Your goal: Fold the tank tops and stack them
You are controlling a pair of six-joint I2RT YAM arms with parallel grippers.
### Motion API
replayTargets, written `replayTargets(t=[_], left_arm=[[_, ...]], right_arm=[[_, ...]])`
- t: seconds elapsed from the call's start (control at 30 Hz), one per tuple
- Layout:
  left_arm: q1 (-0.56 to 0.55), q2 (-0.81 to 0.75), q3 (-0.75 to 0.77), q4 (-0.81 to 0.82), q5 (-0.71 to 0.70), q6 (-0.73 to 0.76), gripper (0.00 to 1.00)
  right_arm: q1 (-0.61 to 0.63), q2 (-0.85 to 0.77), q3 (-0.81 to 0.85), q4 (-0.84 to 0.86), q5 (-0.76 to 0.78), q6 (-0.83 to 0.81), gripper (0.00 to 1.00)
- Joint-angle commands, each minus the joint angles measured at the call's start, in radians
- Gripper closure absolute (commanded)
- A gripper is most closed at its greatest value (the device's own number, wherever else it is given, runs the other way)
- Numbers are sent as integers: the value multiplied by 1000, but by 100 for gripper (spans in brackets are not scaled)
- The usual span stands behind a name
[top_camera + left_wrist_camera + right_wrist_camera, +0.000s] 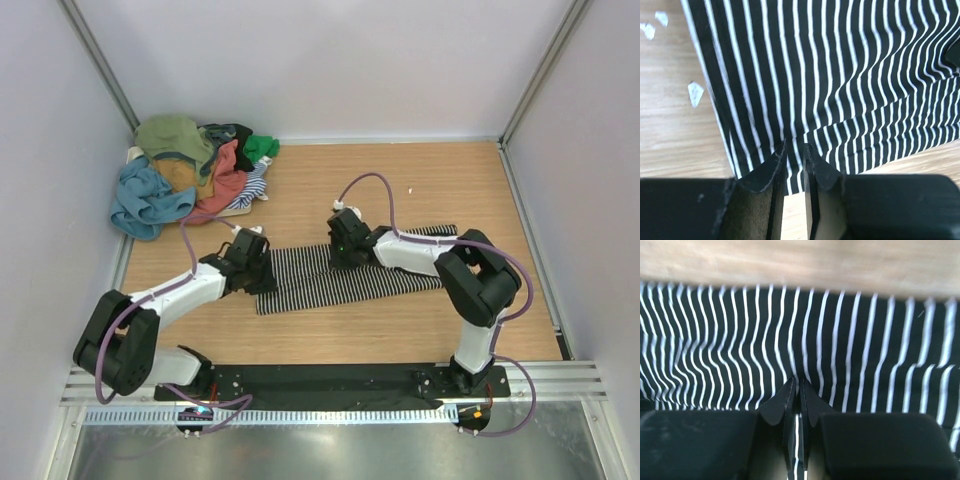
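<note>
Tank top (865,340) (striped) is pinched in right claw (797,384).

Bright, soft, even light from overhead in the top view, no real glare anywhere. Just faint fuzzy shadows under the arms on the light wooden tabletop (430,180). Bit of bowing in the straight frame lines out toward the edges.

Pretty crisp on the thin black-and-white striped cloth top (840,75) in the left wrist view, mushy on the close-up black left gripper fingers (765,185). Softer all over in the right wrist view: smeared wood along the top, fuzzy stripes at the right edge, blurry black right gripper fingers (777,405).
</note>
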Motion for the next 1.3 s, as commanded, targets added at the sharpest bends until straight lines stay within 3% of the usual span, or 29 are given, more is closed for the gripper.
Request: replayTargets(t=[0.0,0.33,0.53,1.2,1.27], left_arm=[[-3,-40,-26,33,15,-8,80],[-3,-9,-35,35,-8,-11,84],[-3,-63,-41,4,-15,-15,84],[-4,-115,-44,-50,-23,-16,84],[-4,-124,-30,-67,-23,-15,81]], right_arm=[[41,-59,-66,48,20,41,86],[112,-163,-240,105,127,110,87],[117,-235,-266,91,175,99,82],[135,-307,-395,90,201,131,82],[135,-335,-390,57,228,127,77]])
